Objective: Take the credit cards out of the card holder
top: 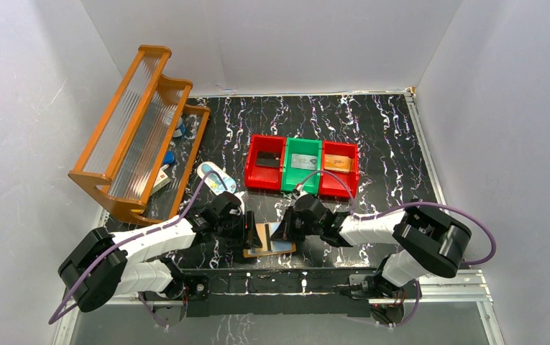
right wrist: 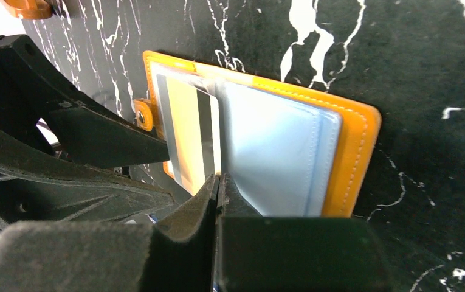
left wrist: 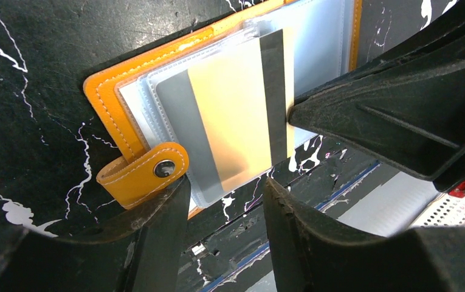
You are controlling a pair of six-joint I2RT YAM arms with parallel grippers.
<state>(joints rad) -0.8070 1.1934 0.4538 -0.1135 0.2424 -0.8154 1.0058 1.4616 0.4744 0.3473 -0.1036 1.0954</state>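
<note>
The orange card holder (top: 269,244) lies open on the black table near the front edge, with its clear sleeves up and its snap tab (left wrist: 144,173) toward my left gripper. It also shows in the right wrist view (right wrist: 357,152). A gold and grey credit card (left wrist: 230,115) with a black stripe lies on its left sleeves, also in the right wrist view (right wrist: 187,131). My right gripper (right wrist: 219,181) is shut on that card's edge. My left gripper (left wrist: 223,204) is open at the holder's tab side, one finger (left wrist: 157,231) under the tab.
Red (top: 265,162), green (top: 302,149) and red (top: 356,169) bins stand in a row behind the holder, each with a card inside. A wooden rack (top: 139,133) leans at the back left. A pale blue-and-white oval item (top: 216,178) lies beside it.
</note>
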